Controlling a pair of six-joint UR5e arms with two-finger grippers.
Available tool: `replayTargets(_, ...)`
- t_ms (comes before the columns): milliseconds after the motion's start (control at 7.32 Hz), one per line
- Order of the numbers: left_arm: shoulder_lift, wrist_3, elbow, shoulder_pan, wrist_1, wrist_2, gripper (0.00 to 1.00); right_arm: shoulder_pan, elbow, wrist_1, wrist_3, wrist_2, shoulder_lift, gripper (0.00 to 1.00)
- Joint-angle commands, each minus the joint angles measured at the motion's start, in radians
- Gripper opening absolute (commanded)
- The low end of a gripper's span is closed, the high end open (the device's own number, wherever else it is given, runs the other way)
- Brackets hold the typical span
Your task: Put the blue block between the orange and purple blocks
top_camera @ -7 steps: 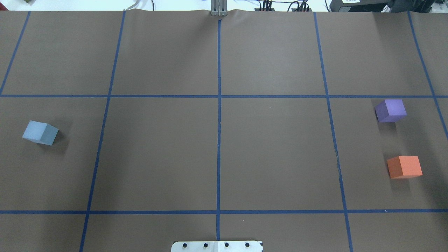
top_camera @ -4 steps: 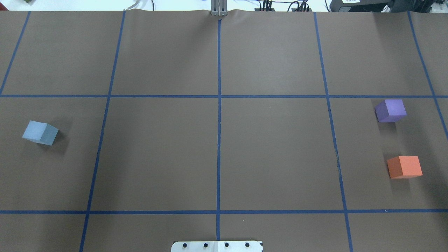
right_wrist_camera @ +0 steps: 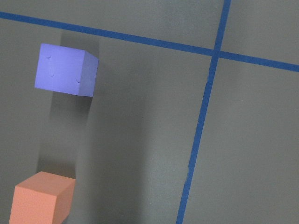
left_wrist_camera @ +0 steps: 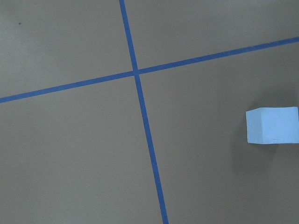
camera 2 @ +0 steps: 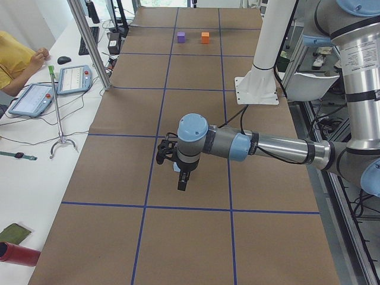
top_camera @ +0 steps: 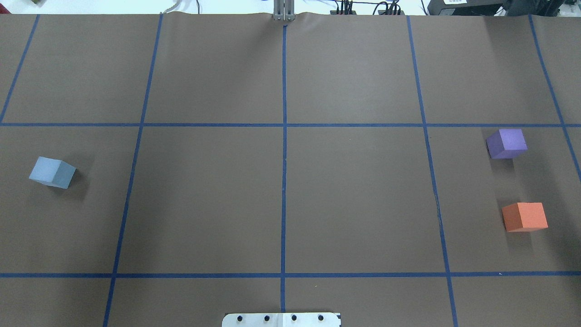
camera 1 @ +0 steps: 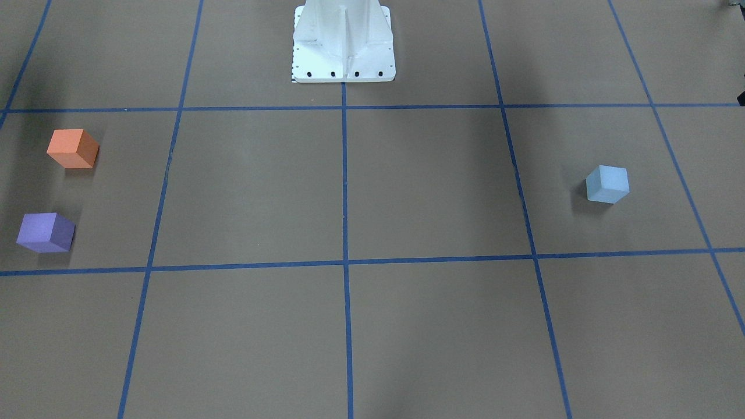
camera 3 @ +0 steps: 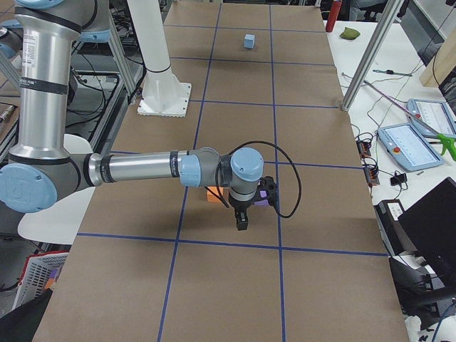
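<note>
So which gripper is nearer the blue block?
Left. The left gripper hangs just beside the blue block; the right gripper is far off, above the purple block and orange block.

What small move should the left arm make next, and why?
Probably shift the left claw sideways until it is centred over the blue block, before lowering. The block sits free on the table, far from the purple block and orange block, and in the left wrist view it lies at the right edge, not the middle.
</note>
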Motion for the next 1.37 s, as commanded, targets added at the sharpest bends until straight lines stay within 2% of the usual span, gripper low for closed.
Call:
replayTargets(0,-0.031,-0.149,0.034,0.161,-0.122,0.01,1.0,0.0,0.0,-0.002,0.0,0.002,-0.002,1.0)
replayTargets(273,-0.091,-0.225,0.041,0.342,-0.125,0.065,1.0,0.0,0.0,0.0,0.0,0.009,-0.005,1.0)
replayTargets(410,-0.153,-0.248,0.092,0.422,-0.127,0.131,1.0,0.0,0.004,0.002,0.0,0.007,-0.006,1.0)
replayTargets(547,-0.192,-0.253,0.138,0.45,-0.128,0.176,1.0,0.0,0.004,0.0,0.0,0.007,-0.008,1.0)
replayTargets(820,-0.19,-0.35,0.161,0.464,-0.128,0.165,1.0,-0.001,0.001,-0.002,0.0,0.01,-0.009,1.0)
replayTargets(1230,-0.204,-0.397,0.195,0.482,-0.145,0.164,1.0,-0.001,0.0,-0.002,0.0,0.01,-0.009,1.0)
